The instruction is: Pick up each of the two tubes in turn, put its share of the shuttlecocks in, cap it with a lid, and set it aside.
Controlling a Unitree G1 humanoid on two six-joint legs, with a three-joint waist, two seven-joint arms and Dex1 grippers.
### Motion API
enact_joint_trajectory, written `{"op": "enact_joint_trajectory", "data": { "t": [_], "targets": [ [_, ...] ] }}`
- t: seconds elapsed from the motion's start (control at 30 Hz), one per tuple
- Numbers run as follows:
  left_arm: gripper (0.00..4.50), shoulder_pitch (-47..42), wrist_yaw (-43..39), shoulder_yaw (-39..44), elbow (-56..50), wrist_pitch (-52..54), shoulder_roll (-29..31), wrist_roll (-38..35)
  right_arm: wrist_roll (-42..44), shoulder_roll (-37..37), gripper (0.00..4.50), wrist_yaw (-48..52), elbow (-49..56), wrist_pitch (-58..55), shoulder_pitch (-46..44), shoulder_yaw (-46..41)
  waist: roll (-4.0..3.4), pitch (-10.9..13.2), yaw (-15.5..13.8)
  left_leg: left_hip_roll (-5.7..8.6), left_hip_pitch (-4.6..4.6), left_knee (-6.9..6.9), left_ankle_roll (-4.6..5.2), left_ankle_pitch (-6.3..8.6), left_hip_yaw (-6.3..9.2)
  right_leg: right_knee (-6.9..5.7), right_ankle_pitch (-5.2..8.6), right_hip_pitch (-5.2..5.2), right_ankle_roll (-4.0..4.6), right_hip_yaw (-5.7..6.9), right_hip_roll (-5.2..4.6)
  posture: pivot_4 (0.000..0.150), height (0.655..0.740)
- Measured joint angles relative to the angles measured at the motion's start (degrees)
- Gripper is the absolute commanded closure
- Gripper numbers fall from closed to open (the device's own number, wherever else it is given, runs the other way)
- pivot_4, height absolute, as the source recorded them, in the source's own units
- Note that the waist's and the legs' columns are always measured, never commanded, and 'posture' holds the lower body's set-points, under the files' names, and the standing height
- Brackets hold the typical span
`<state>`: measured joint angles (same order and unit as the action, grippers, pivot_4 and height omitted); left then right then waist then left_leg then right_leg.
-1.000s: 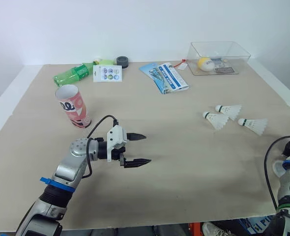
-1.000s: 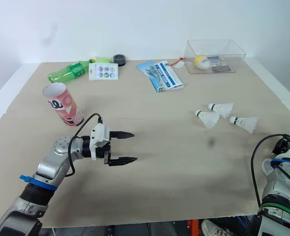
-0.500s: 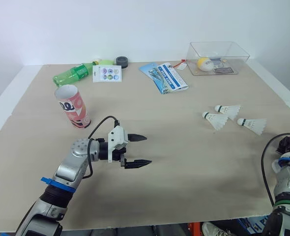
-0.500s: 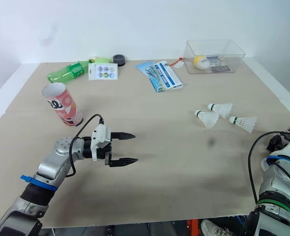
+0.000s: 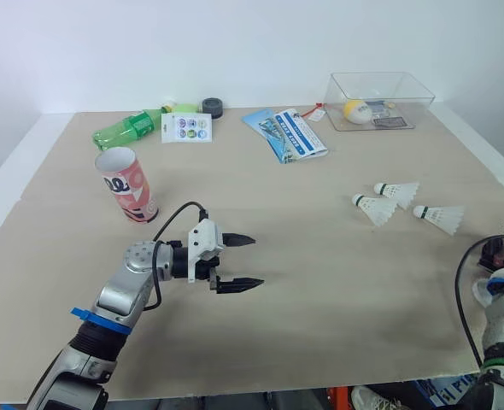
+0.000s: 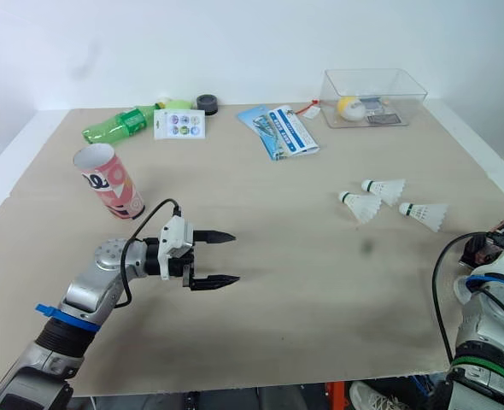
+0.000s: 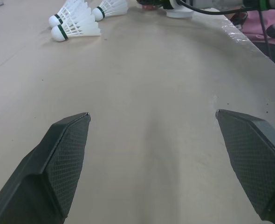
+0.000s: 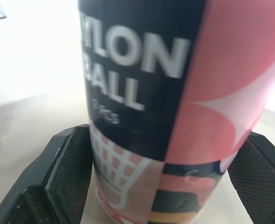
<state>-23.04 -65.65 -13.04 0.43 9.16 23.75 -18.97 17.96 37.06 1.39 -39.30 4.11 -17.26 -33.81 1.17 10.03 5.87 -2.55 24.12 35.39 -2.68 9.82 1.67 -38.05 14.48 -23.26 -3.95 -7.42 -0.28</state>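
The right tool (image 8: 168, 133) is clenched on a tube (image 8: 142, 70). Between its two fingers (image 8: 63, 177) I can read "YLON", "ALL" and a small "PCS" in white on dark, beside a pink field and a drawing of a net. The left tool (image 5: 257, 260) is released, its jaws wide apart over the bench (image 5: 320, 290). Near its wrist, farther across the bench, stands the second tube (image 5: 126, 184) — open-topped, red and white. Three shuttlecocks (image 5: 374, 208) lie well beyond its fingertips — nearer the right tool.

The left gripper (image 5: 258, 260) hovers low, jaws spread wide. The right gripper (image 8: 161, 154) has its jaws clasping a pink-and-black printed tube (image 8: 147, 93).
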Motion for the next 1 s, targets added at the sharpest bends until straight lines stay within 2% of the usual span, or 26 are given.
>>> {"op": "enact_joint_trajectory", "data": {
  "t": [0.37,0.77,0.9,1.0],
  "targets": [
    [0.00,-1.33,-1.51,-0.68,0.86,-0.11,-0.52,0.00,4.78,-3.88,0.05,-0.05,23.27,-13.11,11.26,-0.86,-0.07,-0.04,-0.09,-0.01,-0.01,0.01,0.00,0.00,0.01,-0.01,-0.02,-0.01,0.02,0.01,0.00,0.150,0.7400],
    [0.00,-2.69,-2.81,-1.28,3.60,-0.93,-2.39,0.19,6.52,-10.17,0.05,-2.09,41.17,-22.13,20.59,-1.15,-0.11,-0.06,-0.25,-0.02,0.03,0.00,0.00,0.00,0.02,-0.01,0.01,-0.07,0.05,0.02,0.01,0.150,0.7400],
    [0.00,-2.92,-3.43,-1.28,4.59,-1.56,-2.70,0.32,6.81,-9.52,0.05,2.23,49.35,-23.67,23.33,1.20,-0.12,-0.06,-0.20,-0.03,0.03,0.01,0.00,0.00,-0.01,-0.01,0.00,-0.07,0.05,0.00,0.00,0.150,0.7400],
    [0.00,-3.05,-3.49,-1.32,4.80,-1.69,-3.01,0.37,8.00,-5.64,0.05,10.69,53.94,-23.87,22.96,5.11,-0.10,-0.05,-0.18,-0.03,0.02,0.02,0.00,0.00,0.00,-0.01,-0.02,-0.05,0.03,0.02,0.00,0.150,0.7400]
  ]
}}
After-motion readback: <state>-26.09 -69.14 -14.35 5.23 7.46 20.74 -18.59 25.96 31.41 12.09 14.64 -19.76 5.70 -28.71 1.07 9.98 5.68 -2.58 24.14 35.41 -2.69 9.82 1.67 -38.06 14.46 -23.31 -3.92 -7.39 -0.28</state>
